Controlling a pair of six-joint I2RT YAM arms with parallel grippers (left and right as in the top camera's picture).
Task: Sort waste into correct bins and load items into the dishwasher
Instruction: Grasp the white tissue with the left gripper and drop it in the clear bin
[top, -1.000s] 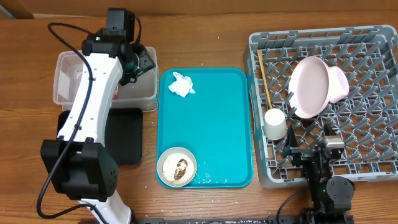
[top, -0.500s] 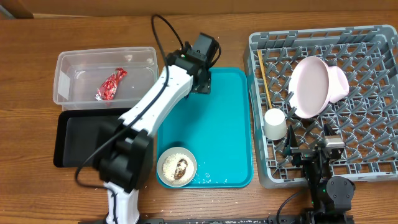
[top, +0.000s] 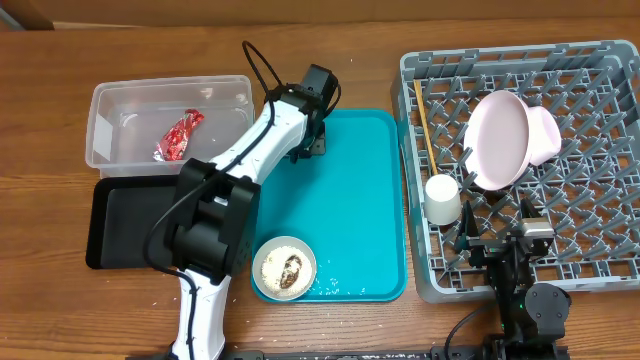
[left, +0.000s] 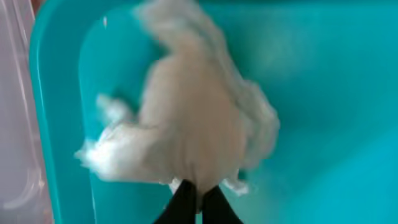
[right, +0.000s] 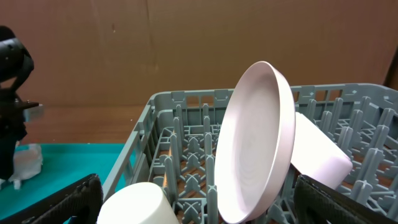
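In the left wrist view my left gripper (left: 197, 190) is shut on the near edge of the crumpled white tissue wad (left: 186, 118), which lies on the teal tray (left: 329, 93). From overhead the left gripper (top: 304, 150) covers the tissue at the tray's back left corner. The red wrapper (top: 178, 136) lies in the clear tub (top: 110, 100); the black tray (top: 125, 230) sits in front of it. An off-white bowl (top: 284, 268) with a brown scrap stands at the tray's front. My right gripper (right: 198, 186) hangs open at the grey dish rack's (top: 610, 255) front edge.
The rack holds a pale pink plate (top: 497, 140) on edge, a pink cup-like bowl (top: 547, 135) behind it, a white cup (top: 442, 200) upside down and chopsticks (top: 427, 130) along its left side. Rice bits (top: 335, 288) are scattered on the teal tray's (top: 360, 200) front.
The left arm swung from the clear tub to the tray's back left corner, leaving the red wrapper in the tub, and its jaws closed on the tissue. The right arm stayed still.
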